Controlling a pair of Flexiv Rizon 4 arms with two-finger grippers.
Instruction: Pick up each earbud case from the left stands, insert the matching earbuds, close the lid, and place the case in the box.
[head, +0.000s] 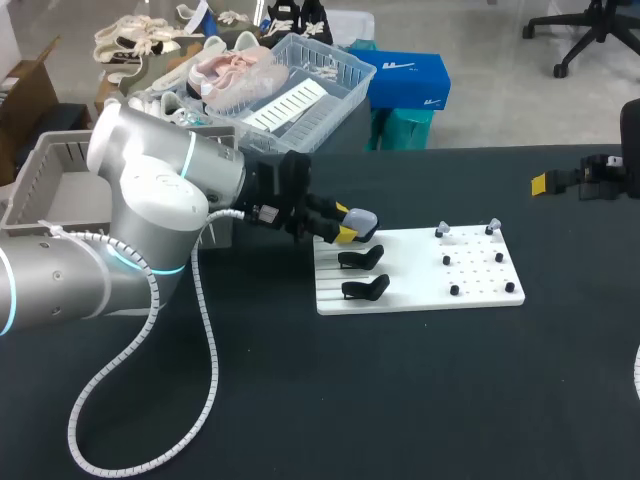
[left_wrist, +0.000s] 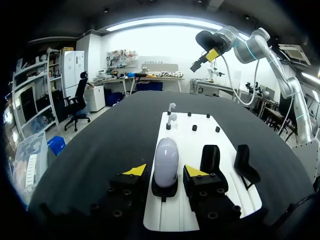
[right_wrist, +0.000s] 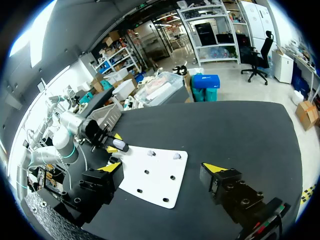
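**bench_rat:** ok, what's sitting where, going left to right?

**rizon_fan:** Far left, the grey box (head: 45, 165) is sitting at the edge of the black tabletop (head: 400, 400). The left arm (head: 150, 200) is coming in past it, and the left gripper (left_wrist: 165, 171) is hanging at the near end of the white board (head: 420, 280).

**bench_rat:** is it gripping the earbud case?

**rizon_fan:** Nope. The pale earbud case (left_wrist: 166, 159) is sitting closed on its black stand, right between the fingers (left_wrist: 136, 171). They're standing apart though, with a gap showing on each side, so they aren't touching it. Just beside it, two empty stands (left_wrist: 210, 161) are lining up in the same row.

**bench_rat:** and the rest of the board?

**rizon_fan:** Small black pegs (head: 453, 290) are dotting the other half, and two pale earbuds (head: 444, 232) are perching at its far edge.

**bench_rat:** right side?

**rizon_fan:** The right gripper (right_wrist: 163, 167) is hovering above the tabletop out by the right edge, well apart from the board. Its fingers are gaping wide with nothing between them.
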